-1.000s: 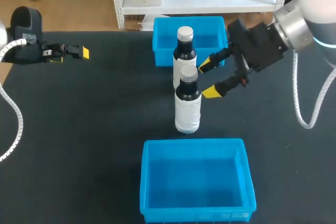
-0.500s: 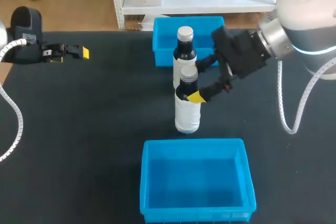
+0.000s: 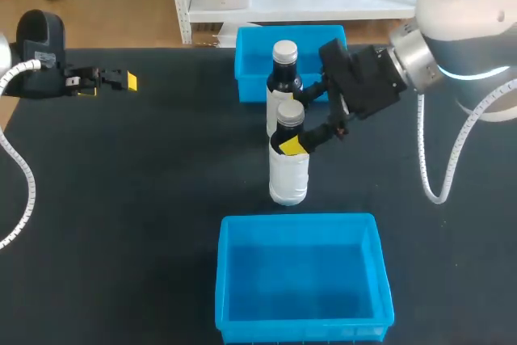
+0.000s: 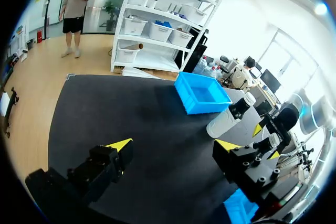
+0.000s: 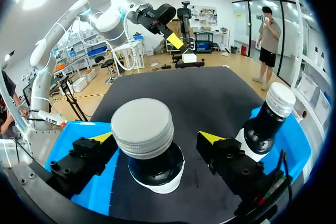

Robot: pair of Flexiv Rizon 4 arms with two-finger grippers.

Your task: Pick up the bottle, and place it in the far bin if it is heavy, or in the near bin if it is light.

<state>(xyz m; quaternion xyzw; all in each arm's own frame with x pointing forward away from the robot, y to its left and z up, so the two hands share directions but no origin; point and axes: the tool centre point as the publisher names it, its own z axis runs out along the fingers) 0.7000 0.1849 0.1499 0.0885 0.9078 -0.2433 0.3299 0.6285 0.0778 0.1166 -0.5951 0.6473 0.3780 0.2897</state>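
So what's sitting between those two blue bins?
Two bottles, as the head view shows: the nearer bottle and the farther bottle behind it. The right end effector, open, straddles the nearer one's neck.

A robotics lab bench: left arm [image 3: 36,58] and right arm [image 3: 460,22] (both trailing white cables) flank a black-topped table [image 3: 145,199] bearing a near bin [image 3: 299,219] and far bin [image 3: 327,38], both blue plastic.

No legible text, number or sign found in any view. The front bottle [image 3: 288,171] and the rear bottle [image 3: 284,78] show plain white bodies, nothing readable.
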